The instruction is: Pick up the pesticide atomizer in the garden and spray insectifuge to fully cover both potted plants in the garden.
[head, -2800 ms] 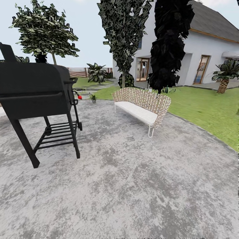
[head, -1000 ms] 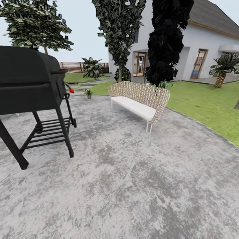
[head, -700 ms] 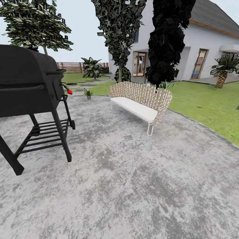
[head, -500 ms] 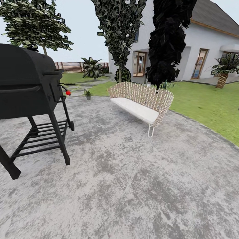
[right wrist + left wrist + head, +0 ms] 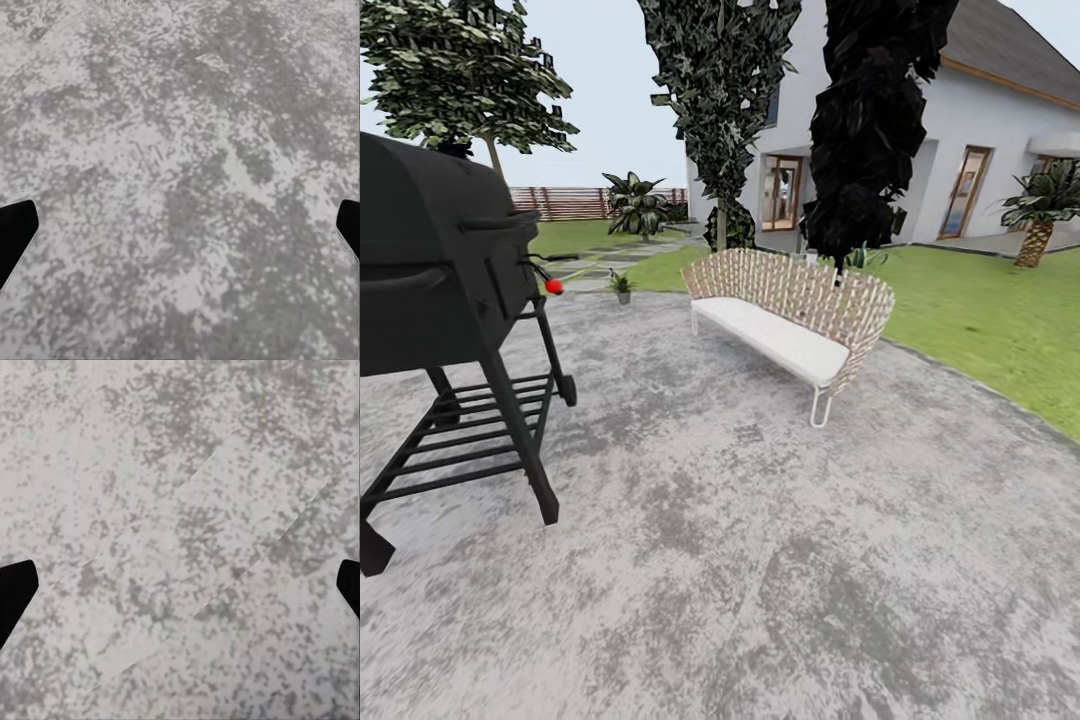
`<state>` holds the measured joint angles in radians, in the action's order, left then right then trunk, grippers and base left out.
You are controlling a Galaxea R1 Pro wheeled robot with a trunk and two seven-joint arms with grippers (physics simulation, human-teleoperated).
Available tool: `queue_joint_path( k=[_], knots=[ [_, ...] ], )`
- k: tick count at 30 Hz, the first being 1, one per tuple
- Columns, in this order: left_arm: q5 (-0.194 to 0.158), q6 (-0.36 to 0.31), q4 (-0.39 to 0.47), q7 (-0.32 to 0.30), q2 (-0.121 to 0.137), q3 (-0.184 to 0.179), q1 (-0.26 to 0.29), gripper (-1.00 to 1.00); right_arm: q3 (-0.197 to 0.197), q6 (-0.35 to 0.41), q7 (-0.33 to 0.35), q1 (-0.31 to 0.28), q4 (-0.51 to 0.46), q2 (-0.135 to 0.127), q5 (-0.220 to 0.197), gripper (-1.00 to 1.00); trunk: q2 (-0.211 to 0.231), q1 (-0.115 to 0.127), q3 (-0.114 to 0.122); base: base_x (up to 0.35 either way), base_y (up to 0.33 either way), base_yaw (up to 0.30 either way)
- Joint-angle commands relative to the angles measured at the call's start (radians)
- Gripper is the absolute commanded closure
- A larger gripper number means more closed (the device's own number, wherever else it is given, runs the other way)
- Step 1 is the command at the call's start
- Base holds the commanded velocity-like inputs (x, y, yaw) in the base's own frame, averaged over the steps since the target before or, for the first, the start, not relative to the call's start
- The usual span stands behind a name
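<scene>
On patio (image 5: 760, 560): robot en route.
Plant (image 5: 622, 287): far ahead-left, past grill (image 5: 440, 270).
Claws: both spread wide, empty.

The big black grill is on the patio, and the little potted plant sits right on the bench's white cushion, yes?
Not quite. In the head view the potted plant stands on the ground at the patio's far edge, well apart from the bench; its white cushion is bare. The black grill is on the patio, as you said.

One potted plant (image 5: 622, 286), small green leaves in a grey pot, stood upright at the far patio edge beside the lawn (image 5: 980, 310). Garden had grey stone patio (image 5: 760, 520), fence (image 5: 570, 202), white house (image 5: 1000, 150).
</scene>
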<state>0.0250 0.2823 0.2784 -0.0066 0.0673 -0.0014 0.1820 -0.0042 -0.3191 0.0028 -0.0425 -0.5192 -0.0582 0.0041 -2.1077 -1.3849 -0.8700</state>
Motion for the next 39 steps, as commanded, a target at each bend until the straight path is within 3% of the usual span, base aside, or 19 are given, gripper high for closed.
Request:
queue_joint_path(
  k=[1, 24, 39],
  knots=[
    [0.003, 0.003, -0.001, -0.001, 0.0, 0.0, 0.001, -1.0, 0.0, -0.003, 0.0, 0.0, 0.001, 0.0, 0.0, -1.0, 0.0, 0.0, -0.001, 0.339, 0.0, 0.0],
    [0.004, 0.003, -0.001, -0.001, 0.0, -0.002, 0.001, -1.0, 0.004, -0.004, 0.002, 0.0, 0.0, 0.001, 0.0, -1.0, 0.0, 0.0, -0.001, 0.339, 0.0, 0.005],
    [0.004, 0.003, -0.001, -0.001, 0.0, -0.004, 0.001, -1.0, 0.006, -0.004, 0.002, 0.0, 0.001, 0.001, 0.0, -1.0, 0.0, 0.0, -0.001, 0.339, -0.017, 0.243]
  ],
)
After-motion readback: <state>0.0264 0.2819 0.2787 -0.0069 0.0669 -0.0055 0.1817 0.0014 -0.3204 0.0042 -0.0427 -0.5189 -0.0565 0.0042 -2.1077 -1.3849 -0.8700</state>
